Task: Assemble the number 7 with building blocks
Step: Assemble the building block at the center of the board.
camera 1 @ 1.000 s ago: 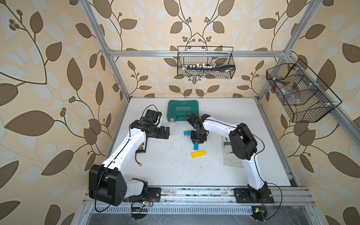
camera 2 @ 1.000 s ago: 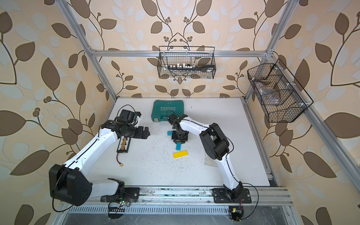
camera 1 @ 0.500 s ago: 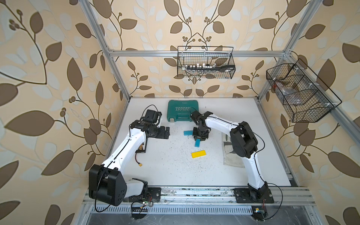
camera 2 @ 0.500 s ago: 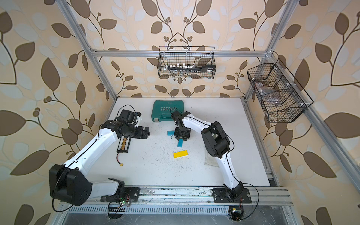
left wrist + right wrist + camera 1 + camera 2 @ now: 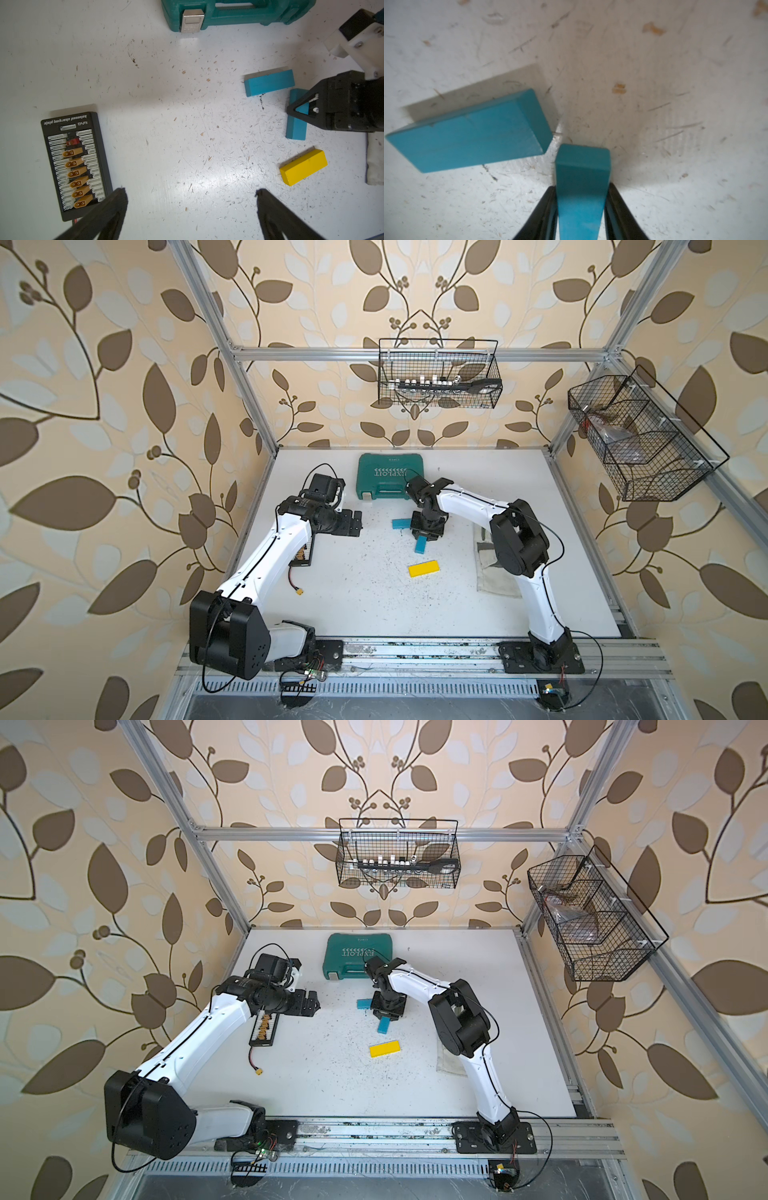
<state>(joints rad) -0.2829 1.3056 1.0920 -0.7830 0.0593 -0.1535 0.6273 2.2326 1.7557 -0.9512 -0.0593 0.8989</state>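
Jaws: left gripper (image 5: pixel 190 193) spread wide | right gripper (image 5: pixel 582 187) clamps flat teal-blue rectangular bar (image 5: pixel 581 164), just beside second teal-blue bar (image 5: pixel 467 137), white bench (image 5: pixel 353 605) centre | yellow rectangular bar (image 5: pixel 423 568) nearer front edge

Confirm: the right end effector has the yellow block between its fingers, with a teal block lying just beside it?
No. The right wrist view shows a teal-blue block between the fingers of the right end effector; the yellow block lies apart. The second teal block does lie just beside it.

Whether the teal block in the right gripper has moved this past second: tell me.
Yes. The teal block in the right gripper has shifted away from the yellow block, toward the green case.
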